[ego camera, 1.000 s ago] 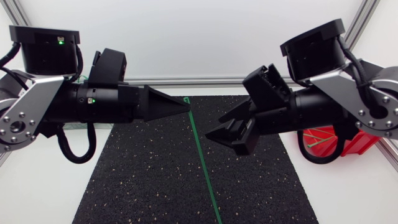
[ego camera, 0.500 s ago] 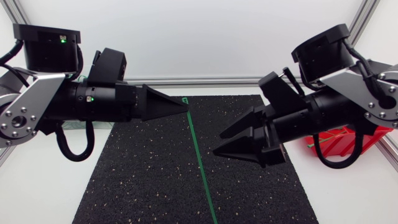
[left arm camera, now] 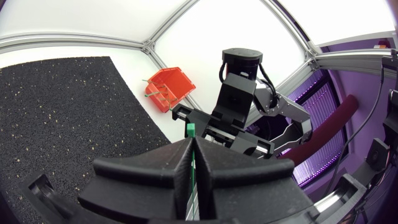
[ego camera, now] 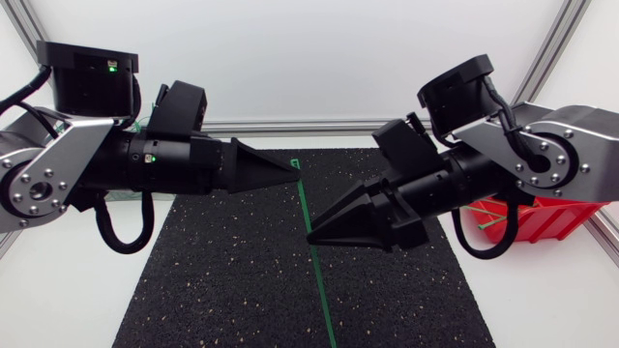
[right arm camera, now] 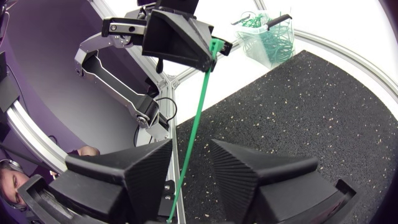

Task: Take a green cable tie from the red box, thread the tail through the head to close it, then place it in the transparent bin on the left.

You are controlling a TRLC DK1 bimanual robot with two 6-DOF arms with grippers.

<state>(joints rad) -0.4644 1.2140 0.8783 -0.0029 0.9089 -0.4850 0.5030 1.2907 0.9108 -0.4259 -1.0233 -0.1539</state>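
A long green cable tie [ego camera: 311,251] hangs over the black mat. My left gripper [ego camera: 290,170] is shut on it just under its head, which sticks out beyond the fingertips [left arm camera: 191,129]. In the right wrist view that gripper [right arm camera: 210,59] holds the tie [right arm camera: 198,112] ahead of mine. My right gripper [ego camera: 311,235] points at the strap partway down; its fingers stand apart with the strap between them [right arm camera: 191,146], close to one finger. The red box [ego camera: 530,217] sits at the right behind my right arm. The transparent bin [right arm camera: 268,36], full of green ties, stands beyond the mat's far corner.
The black speckled mat [ego camera: 222,280] covers the middle of the white table. The red box [left arm camera: 169,87] holds a few green ties. Aluminium frame rails [ego camera: 309,126] run along the table's back and corners.
My right gripper has turned and swung left to the strap, and its fingers have come closer together around it. The left arm holds the tie almost in the same place.
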